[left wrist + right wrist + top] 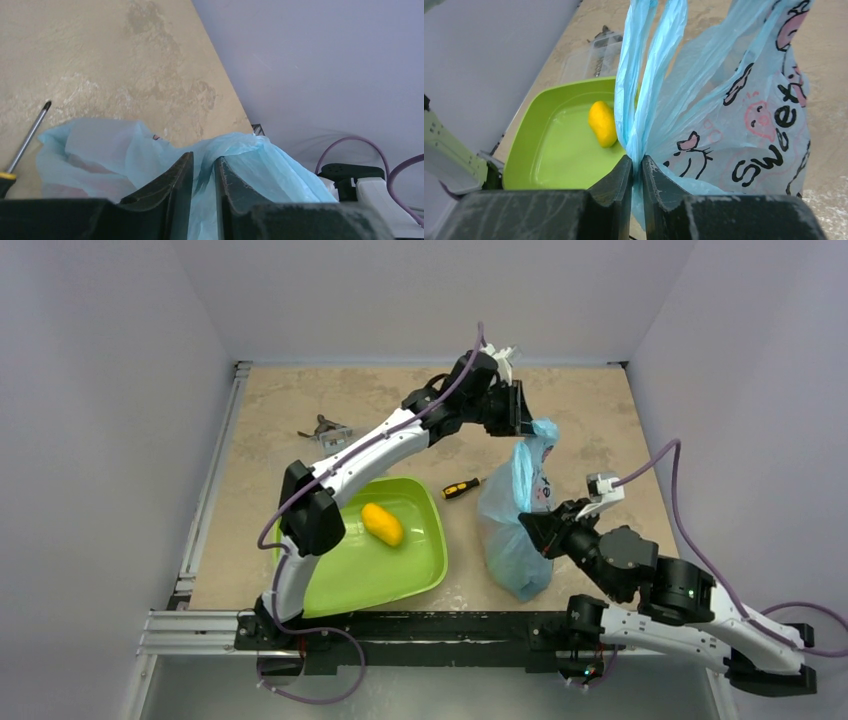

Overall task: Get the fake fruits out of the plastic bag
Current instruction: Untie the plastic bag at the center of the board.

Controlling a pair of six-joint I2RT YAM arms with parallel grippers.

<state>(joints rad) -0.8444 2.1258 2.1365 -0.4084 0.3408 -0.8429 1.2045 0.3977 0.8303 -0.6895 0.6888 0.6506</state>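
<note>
The plastic bag (515, 530) is light blue with pink and black printed marks and hangs stretched upright right of centre on the table. My left gripper (522, 420) holds its top edge from the side, and in the left wrist view a fold of bag film (100, 145) is caught between the nearly closed jaws of that gripper (203, 162). My right gripper (535, 523) pinches the bag's side. In the right wrist view its jaws (637, 162) are tight on a twisted strip of the bag (734, 100). The fake fruits are hidden inside the bag.
A lime-green tray (420, 560) lies left of the bag with one orange-yellow oval fruit (382, 524) in it, both also in the right wrist view (554, 150) (603, 123). A yellow-and-black screwdriver (460, 487) lies beside the tray. A small grey metal object (328, 430) sits at the back left.
</note>
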